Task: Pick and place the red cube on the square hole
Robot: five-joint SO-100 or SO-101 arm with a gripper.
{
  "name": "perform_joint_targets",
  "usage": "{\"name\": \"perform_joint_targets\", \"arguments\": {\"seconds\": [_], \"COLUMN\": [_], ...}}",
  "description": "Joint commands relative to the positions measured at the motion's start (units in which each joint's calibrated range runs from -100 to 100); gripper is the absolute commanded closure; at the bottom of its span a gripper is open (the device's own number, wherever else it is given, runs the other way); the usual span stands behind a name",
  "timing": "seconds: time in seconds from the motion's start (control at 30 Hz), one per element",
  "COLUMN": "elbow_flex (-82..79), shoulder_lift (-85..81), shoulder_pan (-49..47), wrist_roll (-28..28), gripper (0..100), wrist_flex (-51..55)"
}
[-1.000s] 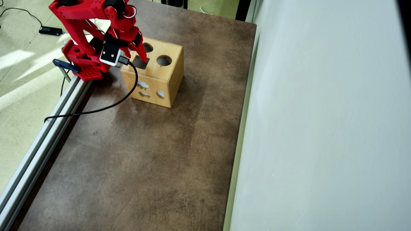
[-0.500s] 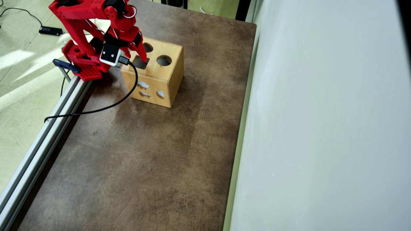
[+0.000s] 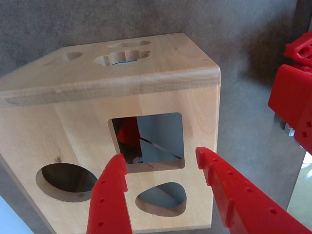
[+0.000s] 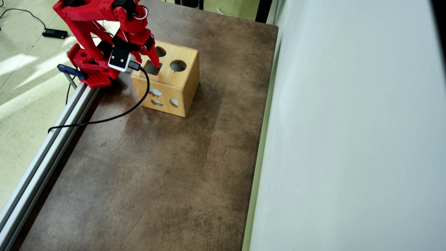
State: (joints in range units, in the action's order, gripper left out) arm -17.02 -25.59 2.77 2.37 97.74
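The gripper [image 3: 158,163] hangs just over the top of the wooden box [image 3: 161,92]. In the wrist view its 2 red fingers [image 3: 109,200] are spread apart, with nothing between them. The gap between the tips is about as wide as the square hole [image 3: 161,141], and the tips sit at the near edge of that hole.

Inside the hole there is something red [image 3: 129,134] at the left side, down in the box. It looks like the cube, but only a small part shows, so I cannot tell for sure. Next to it, in the hole, you can see a pale grey patch.

On the same face of the box there is a round hole [image 3: 66,178] to the left of the square hole and a drop-shaped hole [image 3: 163,197] just below it. Another face of the box has 3 more cut-outs [image 3: 122,57].

In the overhead view the box [image 4: 181,80] stands on a brown table [image 4: 156,167], close to the arm's base. The gripper [image 4: 151,62] points down at the square hole [image 4: 152,69] in the top of the box. A black cable [image 4: 115,116] runs from the small white camera [image 4: 119,58] on the arm, past the left side of the box, to a metal rail [image 4: 48,146] at the table's edge.
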Motion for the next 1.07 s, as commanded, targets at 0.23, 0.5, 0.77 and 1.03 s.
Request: {"name": "perform_joint_targets", "arguments": {"seconds": [0.23,0.5,0.77,1.03], "elbow_flex": [1.28,1.28,1.37,1.37], "shoulder_lift": [-8.59,-12.07,-16.23,-23.03], "shoulder_pan": [0.06,0.06,-0.02,-0.02], "wrist_roll": [0.10,0.10,0.10,0.10], "gripper": [77,77,77,77], "wrist_flex": [-0.15,-0.15,-0.15,-0.15]}}
